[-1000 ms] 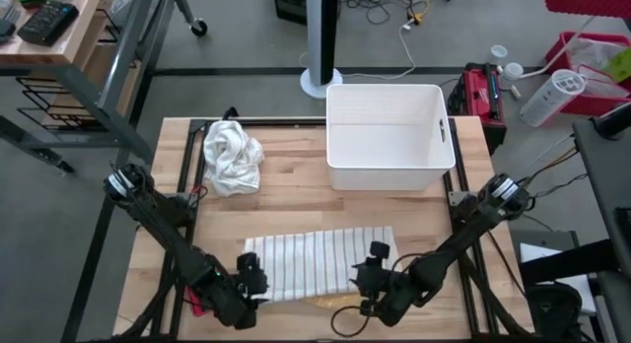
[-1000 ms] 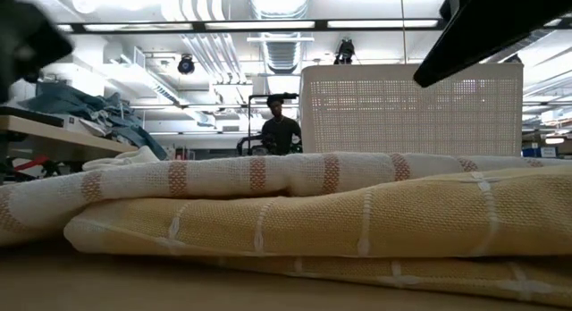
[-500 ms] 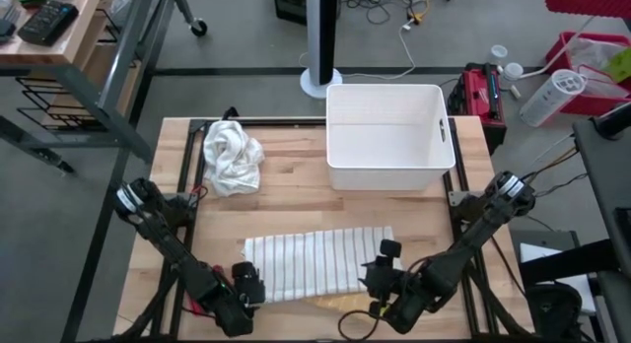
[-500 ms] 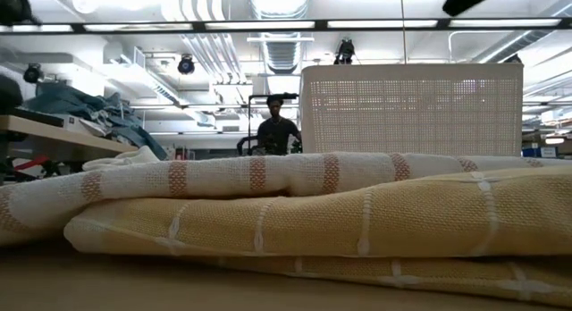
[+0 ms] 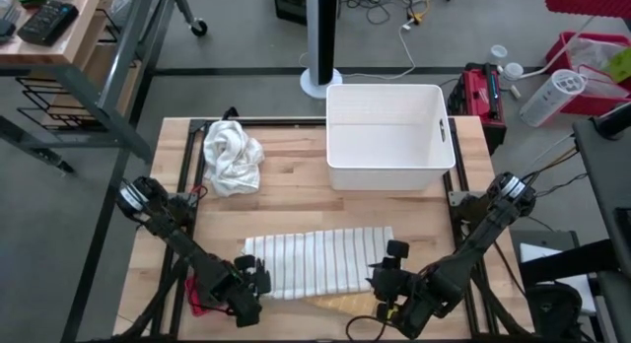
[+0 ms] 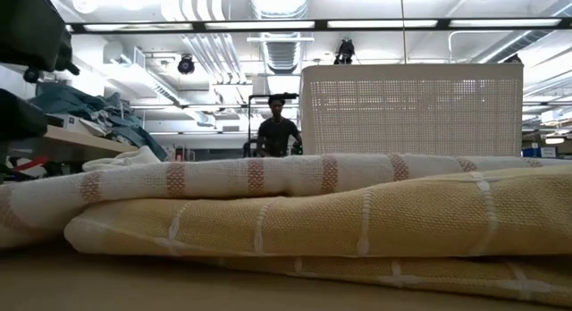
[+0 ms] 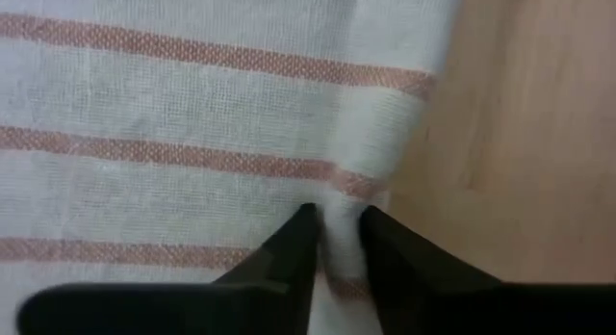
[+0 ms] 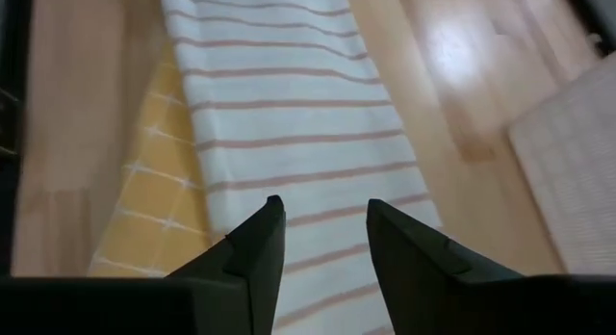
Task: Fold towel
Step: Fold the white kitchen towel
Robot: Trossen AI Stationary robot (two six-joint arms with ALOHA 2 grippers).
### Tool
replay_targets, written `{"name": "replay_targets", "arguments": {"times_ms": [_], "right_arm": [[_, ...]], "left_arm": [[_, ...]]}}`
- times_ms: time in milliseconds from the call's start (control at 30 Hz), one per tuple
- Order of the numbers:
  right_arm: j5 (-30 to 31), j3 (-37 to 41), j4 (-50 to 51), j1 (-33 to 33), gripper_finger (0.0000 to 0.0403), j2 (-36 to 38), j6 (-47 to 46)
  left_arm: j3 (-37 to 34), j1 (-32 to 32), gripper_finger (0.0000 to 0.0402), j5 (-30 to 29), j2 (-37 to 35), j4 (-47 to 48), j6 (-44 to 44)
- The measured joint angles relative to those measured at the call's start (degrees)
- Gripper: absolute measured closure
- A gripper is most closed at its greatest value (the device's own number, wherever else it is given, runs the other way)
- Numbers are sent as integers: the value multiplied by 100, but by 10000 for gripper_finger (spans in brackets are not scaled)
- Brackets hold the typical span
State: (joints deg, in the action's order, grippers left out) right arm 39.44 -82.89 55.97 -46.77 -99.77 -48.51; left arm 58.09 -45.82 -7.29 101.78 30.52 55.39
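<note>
Lower left of high view: left gripper [image 5: 254, 284] pinched on the striped towel [image 5: 315, 260] at its left edge. Lower centre: towel lying as a flat folded band over a yellow towel [image 5: 340, 302]; further folding judged outstanding. Lower right: right gripper [image 5: 386, 284] above towel end, fingers apart, holding nothing.
</note>
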Motion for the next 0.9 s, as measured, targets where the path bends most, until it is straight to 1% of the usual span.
{"name": "replay_targets", "arguments": {"times_ms": [100,133,200,267,300,467,567,667,767,900], "right_arm": [[167,-117,211,-10,263,0,9],[219,-138,275,-10,264,0,16],[311,-192,403,-10,263,0,40],[448,-224,448,-10,261,2,42],[491,-225,487,-10,261,2,43],[524,-221,587,-46,269,29,48],[521,-218,593,-112,277,60,9],[573,-216,677,-190,286,111,-138],[585,-214,801,-291,293,149,-329],[697,-212,1000,-453,301,198,-694]], "left_arm": [[42,2,380,119,15,142,-214],[51,-3,390,135,6,157,-265],[123,-30,392,87,-23,283,-313],[376,-62,396,-106,-37,621,-387],[575,-69,397,-229,-46,917,-413],[1580,-54,399,-818,10,3184,-599],[2058,-2,400,-1082,26,3971,-934],[2374,90,400,-1422,32,4167,-1258],[2587,181,400,-1569,35,4156,-1584],[2666,327,401,-1713,35,4158,-1939]]}}
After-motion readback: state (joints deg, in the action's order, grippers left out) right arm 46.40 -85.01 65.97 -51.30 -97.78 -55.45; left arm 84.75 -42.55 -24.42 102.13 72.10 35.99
